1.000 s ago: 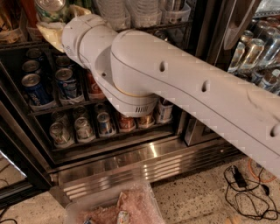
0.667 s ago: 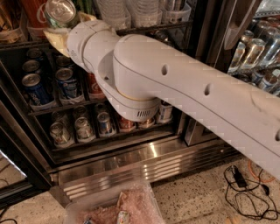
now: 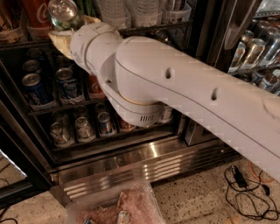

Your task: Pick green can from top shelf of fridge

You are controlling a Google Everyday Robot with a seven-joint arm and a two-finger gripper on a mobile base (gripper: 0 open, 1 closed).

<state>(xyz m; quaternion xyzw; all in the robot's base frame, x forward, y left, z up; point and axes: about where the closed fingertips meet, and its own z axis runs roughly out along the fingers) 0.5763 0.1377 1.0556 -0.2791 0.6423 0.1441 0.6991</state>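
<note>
The green can [image 3: 64,14] shows at the top left, tilted so its shiny silver lid faces the camera, with a little green body below the lid. My gripper [image 3: 70,26] is at the end of the big white arm [image 3: 175,92], and its pale fingers [image 3: 59,38] sit on either side of the can, shut on it. The can is at the front of the top shelf [image 3: 19,45], a dark wire rack of the fridge [image 3: 131,159]. Most of the can's body is hidden by the gripper and wrist.
A big red Coca-Cola can [image 3: 37,13] and clear plastic cups stand on the same shelf. Lower racks hold several small soda cans [image 3: 37,89]. A second cooler with cans [image 3: 258,52] is to the right. Cables [image 3: 245,188] and a plastic-lined bin [image 3: 118,205] lie on the floor.
The can still has its lid facing the camera, and it has shifted slightly right and forward with the gripper. The arm has barely moved.
</note>
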